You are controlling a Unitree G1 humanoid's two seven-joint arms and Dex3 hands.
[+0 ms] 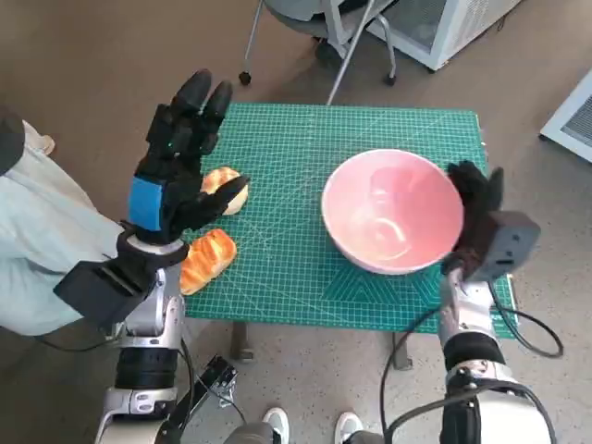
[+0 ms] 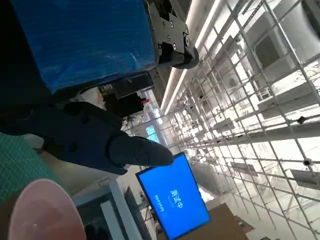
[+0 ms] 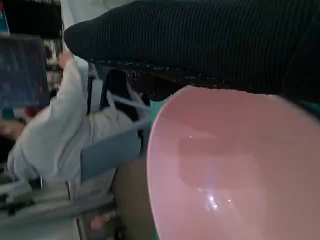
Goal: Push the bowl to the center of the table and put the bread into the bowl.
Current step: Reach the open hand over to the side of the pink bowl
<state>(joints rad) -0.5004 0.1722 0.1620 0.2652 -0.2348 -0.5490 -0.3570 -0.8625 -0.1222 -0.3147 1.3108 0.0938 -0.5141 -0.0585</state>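
A pink bowl [image 1: 393,208] stands on the right half of the green cutting mat [image 1: 305,148] that covers the table; it also shows in the left wrist view [image 2: 42,212] and fills the right wrist view [image 3: 240,170]. My gloved right hand [image 1: 474,208] rests against the bowl's right side, fingers up, its glove [image 3: 200,40] lying along the rim. Two golden bread rolls lie at the mat's left: one [image 1: 222,190] partly under my left thumb, the other [image 1: 205,259] at the front left edge. My left hand [image 1: 176,166] hovers above them with fingers spread, holding nothing [image 2: 95,140].
A person in pale clothes [image 1: 37,240] sits close at the table's left; another is seen in the right wrist view [image 3: 60,125]. Chair legs [image 1: 342,46] and a white cabinet [image 1: 444,23] stand beyond the far edge. Feet [image 1: 277,425] show below the near edge.
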